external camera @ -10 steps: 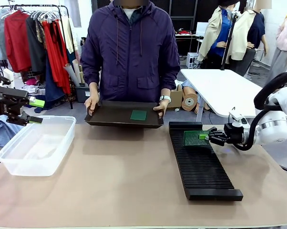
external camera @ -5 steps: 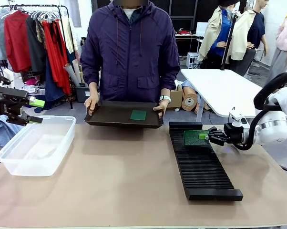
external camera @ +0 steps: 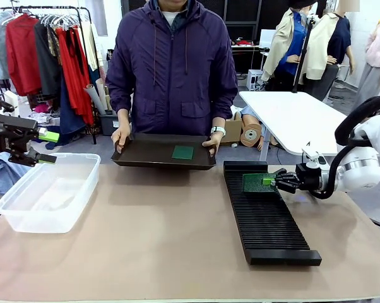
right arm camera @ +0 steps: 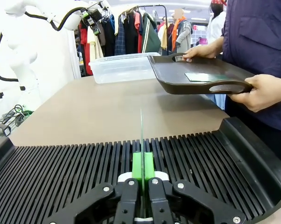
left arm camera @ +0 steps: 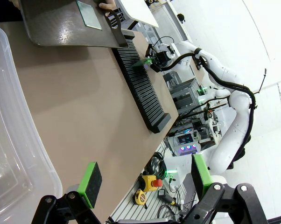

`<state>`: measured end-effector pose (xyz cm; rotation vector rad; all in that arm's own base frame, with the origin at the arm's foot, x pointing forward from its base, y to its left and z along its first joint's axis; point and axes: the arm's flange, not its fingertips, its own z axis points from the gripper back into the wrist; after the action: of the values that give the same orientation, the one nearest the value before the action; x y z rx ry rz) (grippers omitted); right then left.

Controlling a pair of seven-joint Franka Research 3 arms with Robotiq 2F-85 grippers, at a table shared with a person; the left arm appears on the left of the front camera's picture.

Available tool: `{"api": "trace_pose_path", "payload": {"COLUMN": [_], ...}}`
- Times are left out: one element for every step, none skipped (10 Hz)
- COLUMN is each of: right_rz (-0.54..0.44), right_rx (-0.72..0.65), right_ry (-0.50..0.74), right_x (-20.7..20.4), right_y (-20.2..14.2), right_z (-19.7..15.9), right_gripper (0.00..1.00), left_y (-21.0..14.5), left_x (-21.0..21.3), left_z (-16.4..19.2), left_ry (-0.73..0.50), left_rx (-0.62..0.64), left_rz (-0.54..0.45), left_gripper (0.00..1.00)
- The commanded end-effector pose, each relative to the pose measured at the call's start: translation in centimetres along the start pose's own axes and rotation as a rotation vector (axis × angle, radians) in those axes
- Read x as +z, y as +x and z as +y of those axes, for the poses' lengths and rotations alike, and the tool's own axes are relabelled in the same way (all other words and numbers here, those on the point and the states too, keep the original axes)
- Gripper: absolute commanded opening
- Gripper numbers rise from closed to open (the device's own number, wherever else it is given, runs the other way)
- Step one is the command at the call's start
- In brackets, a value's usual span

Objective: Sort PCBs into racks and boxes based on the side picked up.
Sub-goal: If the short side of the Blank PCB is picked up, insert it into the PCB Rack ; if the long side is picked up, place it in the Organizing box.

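Right arm's black two-finger gripper with green pads is clamped on a thin green rectangular circuit board, held upright on its edge over the far end of the long black slotted rack. In the right wrist view the board lines up with one slot near the middle; can't tell if its bottom edge is seated. Left arm's gripper hangs over the near-left rim of the clear plastic rectangular tub, jaws spread wide, nothing between them. The tub sits on the left side of the tan table, well apart from the rack. The person across the table holds a dark brown serving tray by both ends, one hand at each handle, just above the table's far edge. A smaller green square board lies flat on the tray.
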<state>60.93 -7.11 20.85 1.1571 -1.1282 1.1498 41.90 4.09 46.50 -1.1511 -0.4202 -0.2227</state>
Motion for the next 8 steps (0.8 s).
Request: {"api": "trace_pose_path", "payload": {"right_rz": [0.032, 0.039, 0.043, 0.042, 0.04, 0.041, 0.034, 0.019], "right_rx": [-0.011, -0.014, -0.008, -0.006, -0.004, -0.006, -0.015, -0.022], "right_ry": [-0.006, -0.009, -0.009, 0.004, 0.012, 0.017, 0.016, 0.01], "right_x": [-0.66, -0.71, -0.68, -0.61, -0.53, -0.44, -0.29, -0.13], "right_y": [-0.52, -0.69, -0.76, -0.7, -0.62, -0.57, -0.61, -0.58], "right_z": [-1.08, -1.34, -1.46, -1.58, -1.68, -1.79, -1.95, -2.04], "right_gripper": [0.0, 0.0, 0.0, 0.0, 0.0, 0.0, 0.0, 0.13], "left_y": [0.0, 0.0, 0.0, 0.0, 0.0, 0.0, 0.0, 0.0], "left_x": [0.17, 0.17, 0.17, 0.17, 0.17, 0.17, 0.17, 0.17], "left_z": [-0.21, -0.21, -0.21, -0.21, -0.21, -0.21, -0.21, -0.21], "left_ry": [-0.01, -0.01, -0.01, -0.01, -0.01, -0.01, -0.01, -0.01], "left_rx": [0.001, 0.001, 0.001, 0.001, 0.001, 0.001, 0.001, 0.001], "left_rz": [0.0, 0.0, 0.0, 0.0, 0.0, 0.0, 0.0, 0.0], "left_gripper": [1.0, 1.0, 1.0, 1.0, 1.0, 1.0, 1.0, 1.0]}}
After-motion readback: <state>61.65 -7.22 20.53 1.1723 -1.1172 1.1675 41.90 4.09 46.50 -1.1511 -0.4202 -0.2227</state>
